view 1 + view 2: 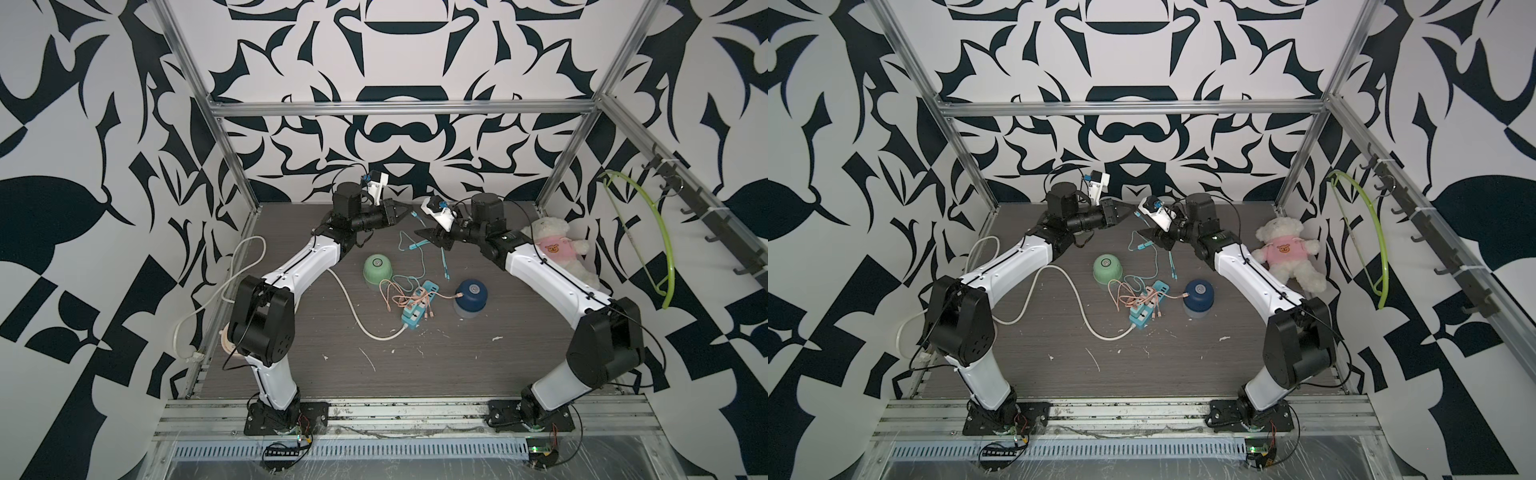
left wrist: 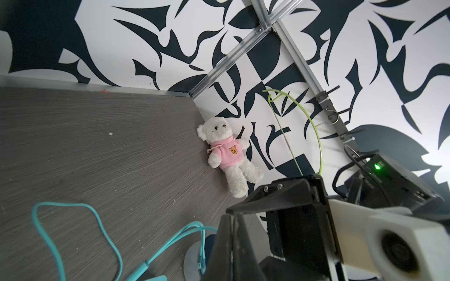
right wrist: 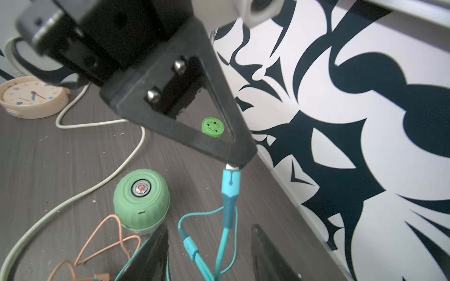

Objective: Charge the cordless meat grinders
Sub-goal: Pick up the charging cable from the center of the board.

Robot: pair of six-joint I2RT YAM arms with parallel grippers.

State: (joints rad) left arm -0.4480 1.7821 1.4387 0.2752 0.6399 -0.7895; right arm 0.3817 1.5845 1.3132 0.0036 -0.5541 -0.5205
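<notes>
Right wrist view: left jaws pinch an angular teal plug [image 3: 230, 192]; right jaws apart.

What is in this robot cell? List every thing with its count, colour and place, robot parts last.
mint green meat grinder: one, mint green, mid-table
dark blue meat grinder: one, dark blue, mid-table
charging hub: one, teal, between the grinders
power cord: one, white, from hub to table edge
orange cable: one, orange, tangled over the hub
teal cable: one, teal, beyond the hub
teddy bear: one, white, pink top, far corner
clothes hanger: one, lime green, hanging on side wall
clock: one, beige, table edge
small jar: one, bright green, by a wall
left end effector: one, black, shut on teal cable's plug
right end effector: one, black, open
</notes>
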